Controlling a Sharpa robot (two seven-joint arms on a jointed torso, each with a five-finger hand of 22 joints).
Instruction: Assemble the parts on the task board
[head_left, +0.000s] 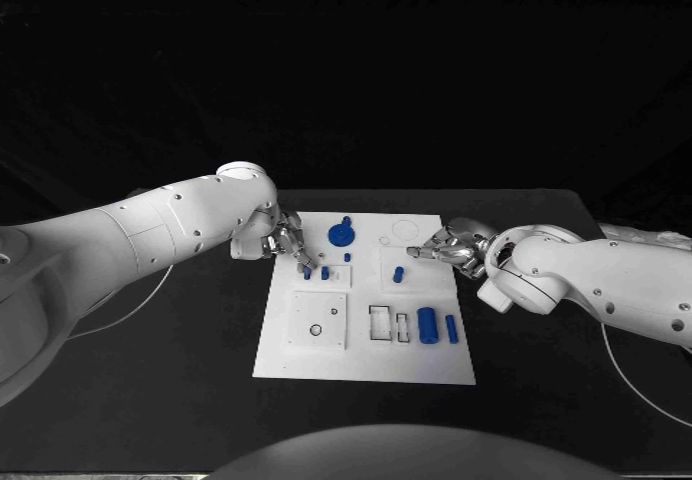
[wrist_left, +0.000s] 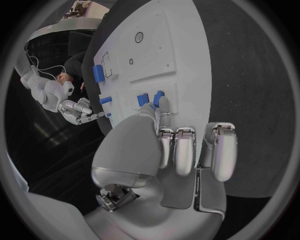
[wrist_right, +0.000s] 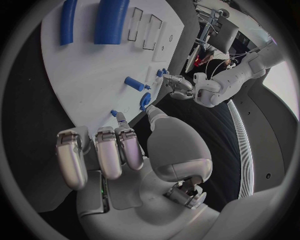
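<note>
From the head camera, the white task board (head_left: 368, 345) lies in the middle of the black surface (head_left: 173, 380) with blue parts on it: a round piece (head_left: 340, 235) near the far edge, a thick cylinder (head_left: 427, 325) and a thin rod (head_left: 451, 329) toward the right. The left hand (head_left: 281, 242) sits at the board's far-left edge and the right hand (head_left: 447, 248) at its far-right edge. The left wrist camera shows the left hand (wrist_left: 178, 150) pinching a small blue peg (wrist_left: 159, 98) against the board with the other fingers curled alongside, and the right wrist camera shows the right hand (wrist_right: 119, 150) holding nothing at its fingertips above the board.
</note>
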